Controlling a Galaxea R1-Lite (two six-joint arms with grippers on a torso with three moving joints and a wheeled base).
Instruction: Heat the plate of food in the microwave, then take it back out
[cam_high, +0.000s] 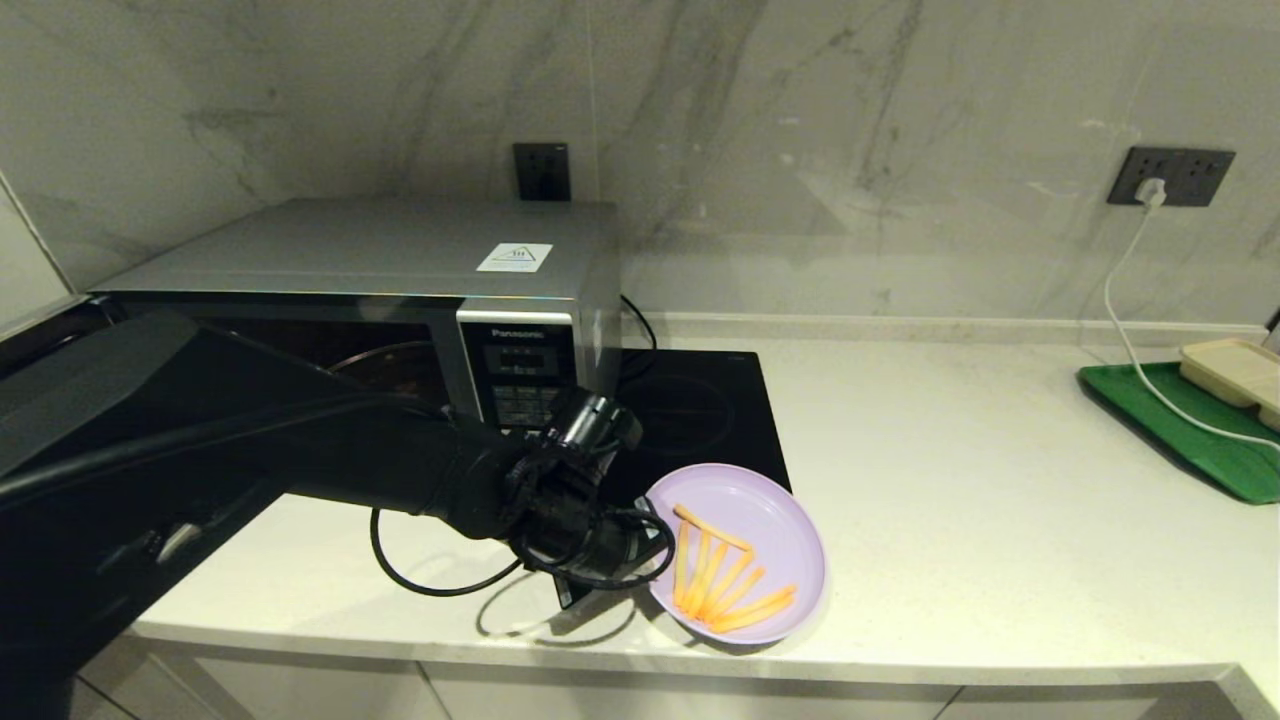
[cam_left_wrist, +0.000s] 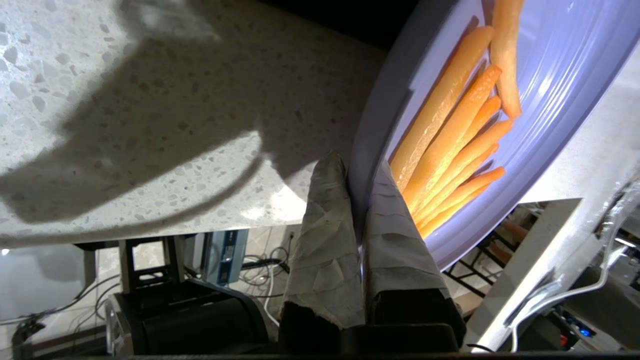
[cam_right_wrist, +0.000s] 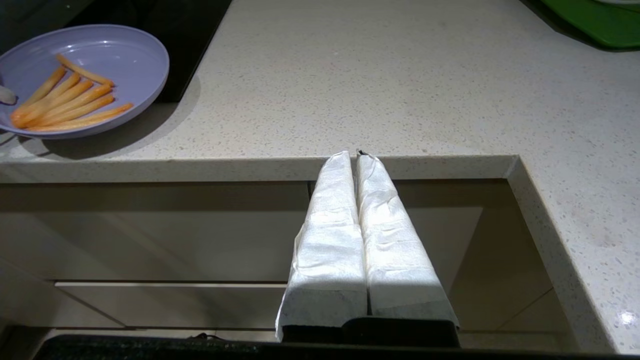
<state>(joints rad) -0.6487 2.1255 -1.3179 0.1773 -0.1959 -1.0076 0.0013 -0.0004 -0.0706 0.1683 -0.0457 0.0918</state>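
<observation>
The lilac plate (cam_high: 812, 560) with several orange fries (cam_high: 725, 585) is near the counter's front edge, its far side over the black cooktop (cam_high: 700, 410). My left gripper (cam_high: 655, 545) is shut on the plate's left rim. In the left wrist view, the gripper (cam_left_wrist: 357, 175) has one finger inside and one outside the rim (cam_left_wrist: 370, 115). I cannot tell whether the plate rests on the counter. The silver Panasonic microwave (cam_high: 400, 250) stands behind my left arm with its door swung open to the left. My right gripper (cam_right_wrist: 354, 155) hangs shut and empty higher than the counter top; its wrist view shows the plate (cam_right_wrist: 135, 55).
A green tray (cam_high: 1190, 430) carrying a beige compartment tray (cam_high: 1235, 370) sits at the far right. A white cable (cam_high: 1125, 330) runs across it from a wall socket (cam_high: 1170, 177). Pale stone counter (cam_high: 1000, 500) stretches right of the plate.
</observation>
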